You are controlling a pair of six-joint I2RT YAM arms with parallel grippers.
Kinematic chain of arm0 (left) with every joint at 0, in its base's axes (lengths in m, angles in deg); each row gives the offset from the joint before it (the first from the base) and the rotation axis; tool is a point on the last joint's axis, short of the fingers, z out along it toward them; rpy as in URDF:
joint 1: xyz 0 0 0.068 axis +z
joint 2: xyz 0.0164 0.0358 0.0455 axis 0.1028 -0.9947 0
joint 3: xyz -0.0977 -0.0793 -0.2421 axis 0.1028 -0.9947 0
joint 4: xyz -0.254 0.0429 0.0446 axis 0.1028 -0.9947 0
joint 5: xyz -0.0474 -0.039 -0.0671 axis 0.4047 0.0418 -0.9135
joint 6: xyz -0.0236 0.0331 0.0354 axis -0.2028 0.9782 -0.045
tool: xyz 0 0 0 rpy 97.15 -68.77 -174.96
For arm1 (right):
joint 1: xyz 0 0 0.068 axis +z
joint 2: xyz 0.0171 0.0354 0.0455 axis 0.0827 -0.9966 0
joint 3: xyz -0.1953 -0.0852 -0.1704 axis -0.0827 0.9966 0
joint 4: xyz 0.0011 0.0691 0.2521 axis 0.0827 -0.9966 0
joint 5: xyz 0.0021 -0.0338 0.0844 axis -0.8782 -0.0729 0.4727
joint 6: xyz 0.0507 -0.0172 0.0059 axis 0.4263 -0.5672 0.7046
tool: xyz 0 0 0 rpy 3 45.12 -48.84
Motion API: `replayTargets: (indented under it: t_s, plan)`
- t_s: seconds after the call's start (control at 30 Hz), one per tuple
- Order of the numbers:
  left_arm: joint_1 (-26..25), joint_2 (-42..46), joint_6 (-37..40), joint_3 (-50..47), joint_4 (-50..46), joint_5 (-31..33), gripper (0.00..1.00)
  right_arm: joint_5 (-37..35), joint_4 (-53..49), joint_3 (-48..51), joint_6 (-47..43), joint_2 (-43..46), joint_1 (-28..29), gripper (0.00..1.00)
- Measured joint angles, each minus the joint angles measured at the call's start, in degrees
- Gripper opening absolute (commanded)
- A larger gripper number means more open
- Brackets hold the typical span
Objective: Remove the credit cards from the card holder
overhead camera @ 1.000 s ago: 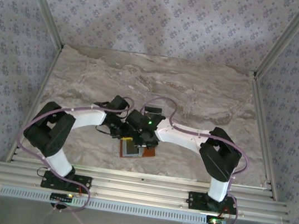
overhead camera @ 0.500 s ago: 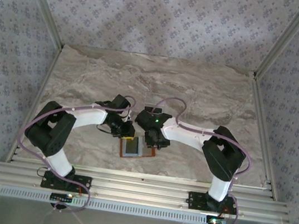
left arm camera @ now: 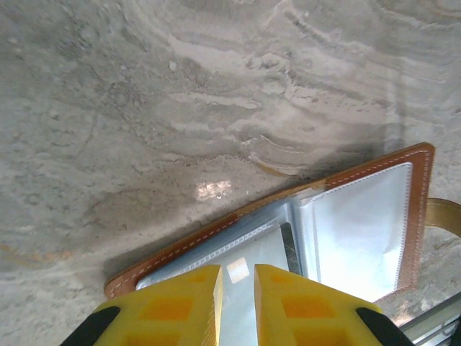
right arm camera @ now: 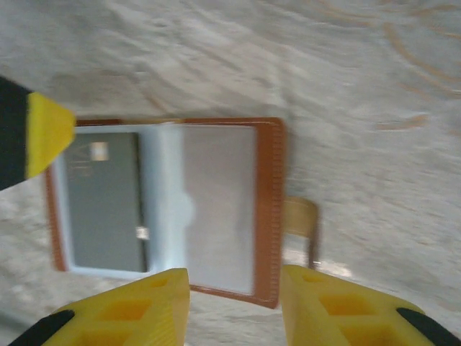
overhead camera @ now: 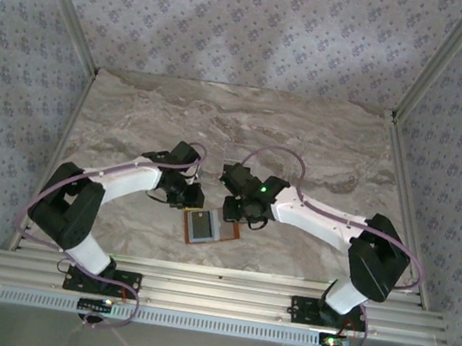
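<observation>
Yellow fingers of the left tool [left arm camera: 236, 277] stand almost together, with only a thin slit between them, over the left half of the card holder [left arm camera: 216, 225]. Whether they pinch anything cannot be told, because the fingers themselves cover the spot. The right tool [right arm camera: 234, 280] is open. Its two yellow fingers are set wide apart with nothing between them, above the holder's right half.

The card holder lies spread open and flat on the marble-patterned table [overhead camera: 322, 143]. It is close to the near edge, about midway between left and right, with one tool at either side. Orange-brown stitched leather frames it, and clear sleeves [left arm camera: 360, 231] cover both pockets.

The left pocket holds a dark card [right arm camera: 104, 202]. A pale square near one corner of the card and a small pale mark at its right edge are too blurred to read. The right pocket looks whitish-grey, and whether a card sits inside it cannot be made out. A small tan tab [right arm camera: 302, 216] sticks out from the holder's right side. In the left wrist view, part of the holder is cut off by the frame and the fingers.
</observation>
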State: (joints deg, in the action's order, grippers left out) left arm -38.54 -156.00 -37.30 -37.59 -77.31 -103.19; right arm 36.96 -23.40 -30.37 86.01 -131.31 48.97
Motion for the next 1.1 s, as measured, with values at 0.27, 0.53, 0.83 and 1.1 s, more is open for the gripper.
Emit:
replayTargets:
  t_s: [0.27,0.53,0.83,1.1]
  plan:
    - [0.00,4.94,-1.29,-3.43,-0.87,1.44,0.19,13.81,11.26,0.66,-1.38,-5.75,-2.19,0.36]
    - [0.00,5.25,-2.67,-9.53,-0.59,2.25,0.17,19.23,14.19,0.22,-1.81,-15.04,-4.20,0.32]
    - [0.02,2.27,-2.62,-9.01,0.72,2.12,0.17,18.01,15.58,2.97,-0.52,-13.42,-4.83,0.31]
    - [0.07,0.79,-2.34,-4.83,0.83,2.58,0.16,14.91,13.27,4.72,1.75,-9.46,-4.83,0.31]
